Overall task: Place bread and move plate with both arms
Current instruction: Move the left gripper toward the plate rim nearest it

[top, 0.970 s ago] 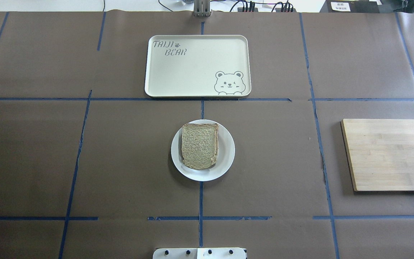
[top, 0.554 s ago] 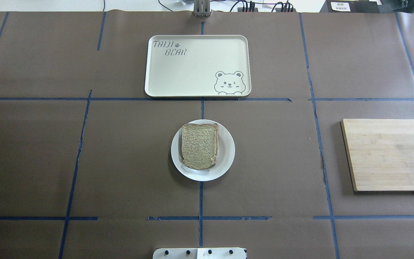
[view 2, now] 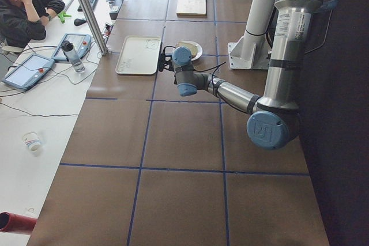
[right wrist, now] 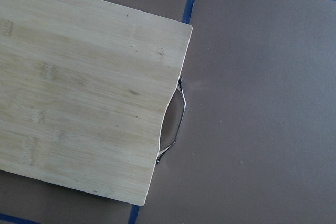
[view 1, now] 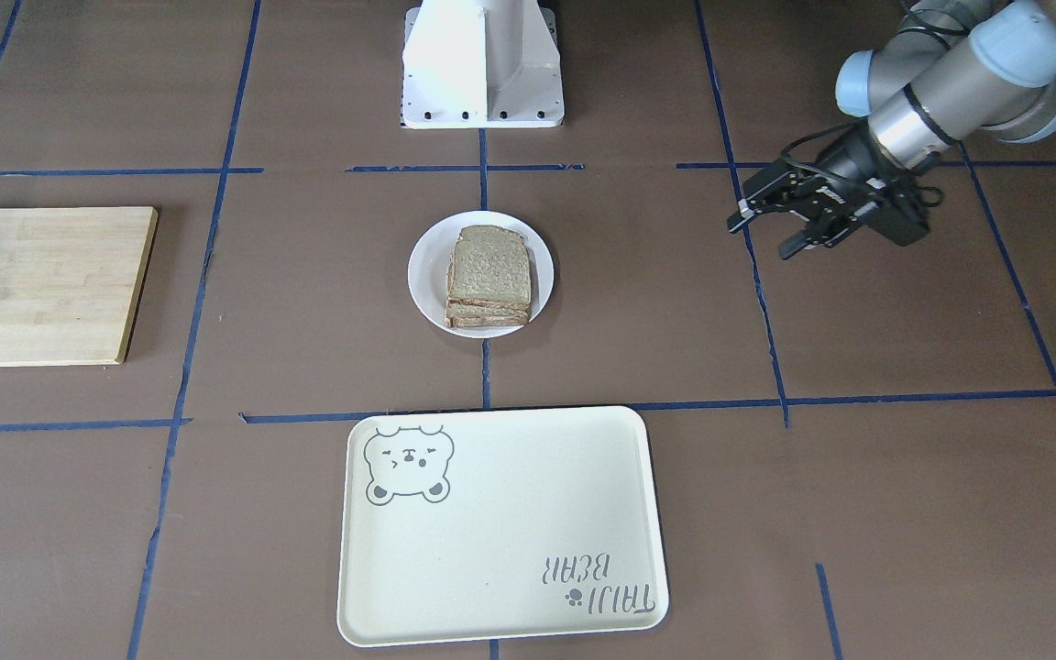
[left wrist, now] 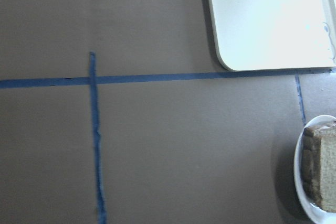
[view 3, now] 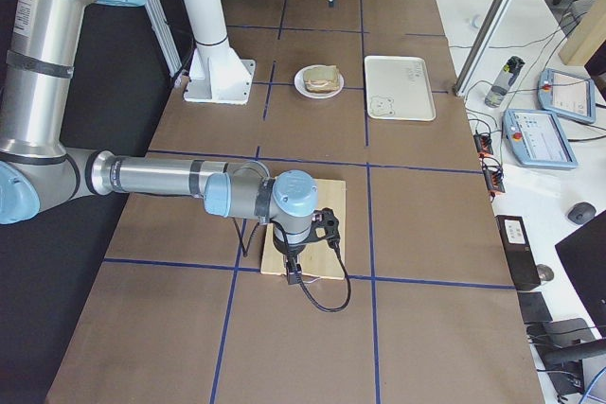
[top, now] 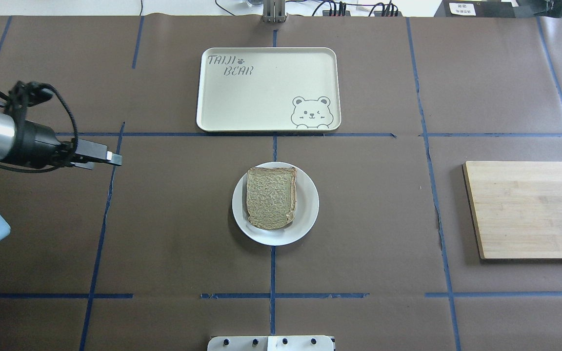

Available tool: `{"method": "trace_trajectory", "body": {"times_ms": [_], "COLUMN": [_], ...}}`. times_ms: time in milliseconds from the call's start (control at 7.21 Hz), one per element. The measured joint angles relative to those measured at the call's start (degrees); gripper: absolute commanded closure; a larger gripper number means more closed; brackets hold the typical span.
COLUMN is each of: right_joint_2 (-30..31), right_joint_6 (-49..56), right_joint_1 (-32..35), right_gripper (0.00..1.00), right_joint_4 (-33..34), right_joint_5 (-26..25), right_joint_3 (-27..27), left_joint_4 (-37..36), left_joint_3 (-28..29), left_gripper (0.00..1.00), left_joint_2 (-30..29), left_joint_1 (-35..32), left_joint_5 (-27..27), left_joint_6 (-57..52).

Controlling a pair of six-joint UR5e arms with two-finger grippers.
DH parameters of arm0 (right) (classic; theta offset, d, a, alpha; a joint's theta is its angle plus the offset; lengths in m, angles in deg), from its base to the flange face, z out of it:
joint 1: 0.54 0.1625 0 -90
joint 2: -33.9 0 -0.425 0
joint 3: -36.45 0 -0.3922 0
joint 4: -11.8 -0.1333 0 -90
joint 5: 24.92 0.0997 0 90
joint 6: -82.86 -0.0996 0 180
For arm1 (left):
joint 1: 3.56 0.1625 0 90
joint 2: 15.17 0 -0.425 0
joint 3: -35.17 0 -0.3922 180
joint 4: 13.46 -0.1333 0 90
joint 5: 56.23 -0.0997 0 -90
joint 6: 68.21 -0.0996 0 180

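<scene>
The bread [top: 271, 197] lies on the white plate [top: 307, 214] at the table's middle; in the front view the bread [view 1: 489, 266] tops what looks like a stack of slices on the plate [view 1: 422, 275]. My left gripper [view 1: 760, 236] is open and empty, hovering well off to the plate's side; in the overhead view it [top: 114, 158] points toward the plate. Its wrist view catches the plate [left wrist: 307, 203] and bread [left wrist: 325, 171] at the right edge. My right gripper [view 3: 294, 272] hangs over the wooden board [view 3: 331, 194]; I cannot tell whether it is open.
A cream bear tray [top: 261, 87] lies beyond the plate in the overhead view. The wooden board [top: 530, 209] with a metal handle [right wrist: 176, 124] lies at the right. The white base block [view 1: 482, 64] stands on the near side of the plate.
My left arm has come into the overhead view from the left, its gripper pointing toward the plate. The bread, plate, tray and board have not moved.
</scene>
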Motion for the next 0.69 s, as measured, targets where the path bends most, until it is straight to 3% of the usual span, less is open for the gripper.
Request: {"method": "trace_trajectory", "body": {"times_ms": [277,693], "right_joint_2": [0.0,0.0], "right_joint_6": [0.0,0.0], "right_joint_1": [0.0,0.0], "right_gripper": [0.0,0.0], "right_joint_4": [0.0,0.0], "right_joint_5": [0.0,0.0], "right_joint_3": [0.0,0.0], "left_joint_4": [7.2,22.7], "left_joint_3": [1.0,11.0], "left_gripper": [0.0,0.0], "left_joint_2": [-1.7,-7.4], "left_joint_1": [8.4,16.9], "left_joint_5": [-11.0,-24.0], "left_joint_6": [9.4,18.4]}}
